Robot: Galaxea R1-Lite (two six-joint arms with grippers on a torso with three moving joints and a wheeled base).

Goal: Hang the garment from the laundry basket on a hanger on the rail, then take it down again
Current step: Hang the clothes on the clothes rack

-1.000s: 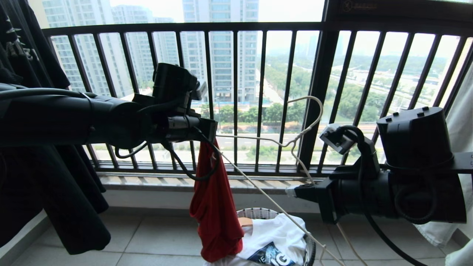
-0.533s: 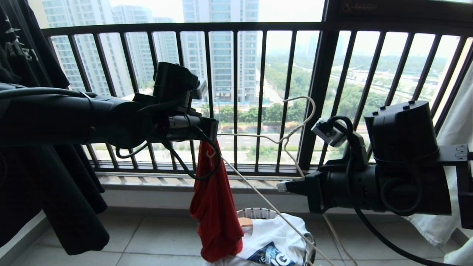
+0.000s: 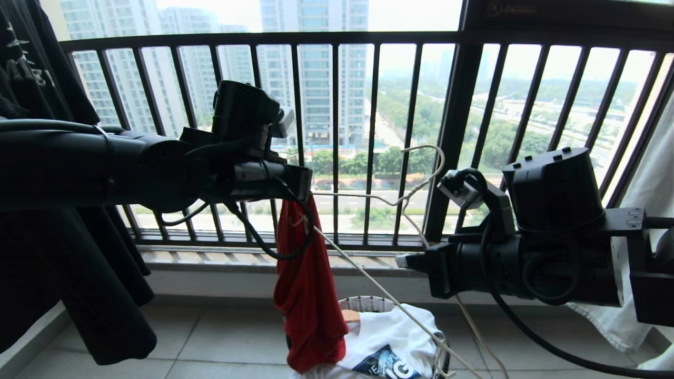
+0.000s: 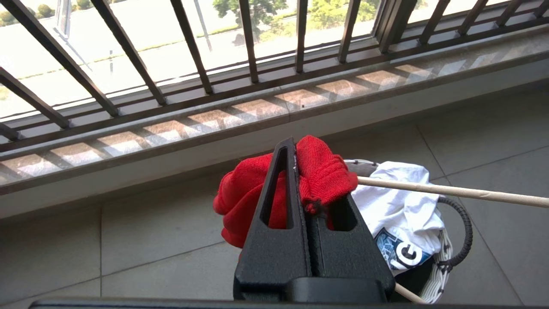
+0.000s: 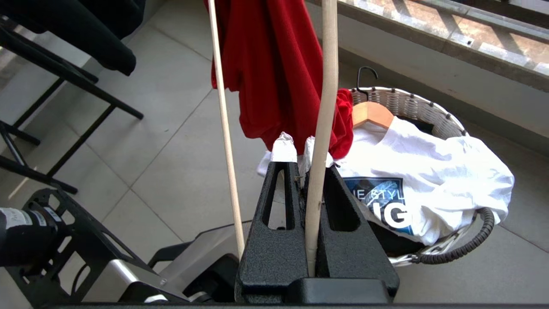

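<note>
Red garment (image 3: 305, 295) bunched in left gripper (image 4: 305, 189), clamped tight, dangling over laundry basket (image 5: 446, 124). Right gripper (image 5: 300, 159) pinched on pale hanger (image 3: 368, 273) wire.

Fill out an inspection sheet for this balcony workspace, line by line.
Surface: grey floor tiles, dry-looking.
Job's things: red T-shirt hangs bunched from the left gripper; wire hanger is held by one side bar in the right gripper, one end at the shirt; laundry basket stands on the floor below.
Rail: nothing seen.
Clutter: white T-shirt on a wooden hanger in the basket.
Grippers: both shut, each on its item.
Cables: black cables loop under both wrists.
Surroundings: black window railing, black garment on the left, white cloth on the right.
</note>
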